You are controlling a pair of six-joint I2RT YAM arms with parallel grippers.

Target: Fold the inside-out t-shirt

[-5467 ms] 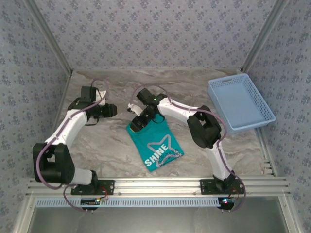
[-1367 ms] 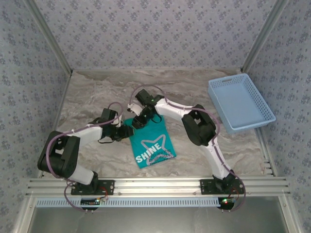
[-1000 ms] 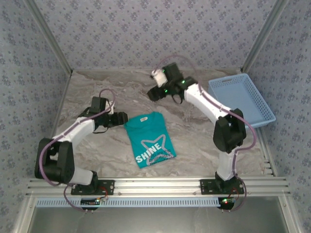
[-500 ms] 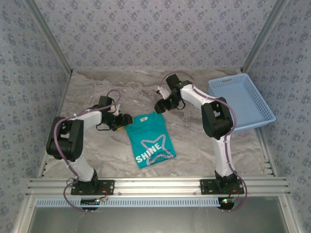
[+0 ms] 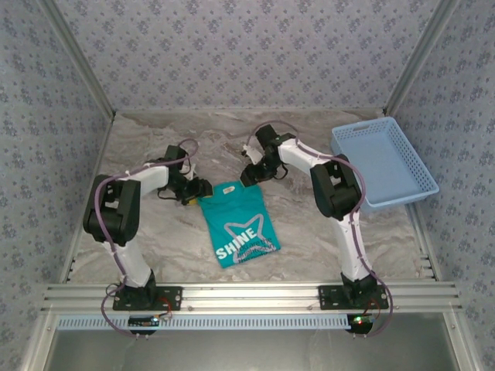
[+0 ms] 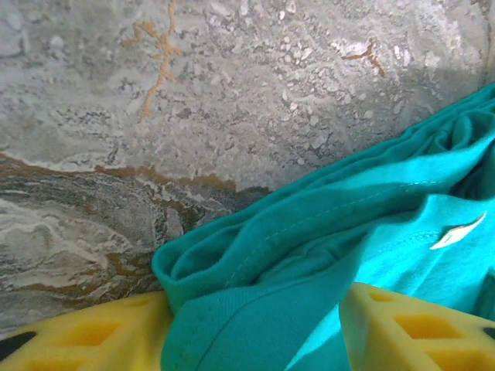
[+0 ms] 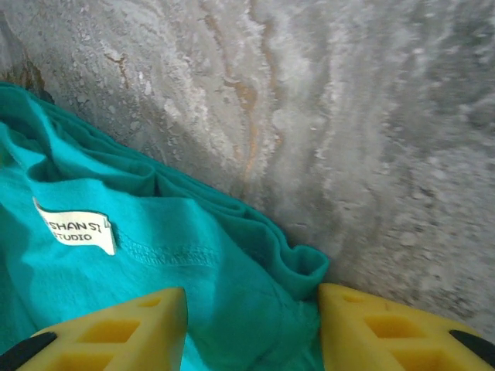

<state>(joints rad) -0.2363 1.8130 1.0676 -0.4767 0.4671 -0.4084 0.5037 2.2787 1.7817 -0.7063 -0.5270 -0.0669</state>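
Teal t-shirt (image 5: 236, 220) folded flat mid-table, a gripper at each far corner.
Overhead, you see soft cloth, print up, on the veined stone-look table (image 5: 155, 239), with the blue mesh basket (image 5: 387, 202) well apart at right; left gripper (image 5: 199, 191) and right gripper (image 5: 249, 174) meet its far edge. Left wrist: blocky yellow fingers (image 6: 77, 340) stand apart, rolled hem bunched between; whether they pinch, you cannot tell. Right wrist: same stance over a folded corner near the white tag (image 7: 75, 226); hold likewise unclear.

Even, diffuse light from above; the worktop (image 5: 309, 232) reads bright, shadows soft and short. In both wrist views marble grain and t-shirt (image 6: 325, 255) stitching are sharp, deep folds fall dark, and a grey shadow borders the cloth edge.
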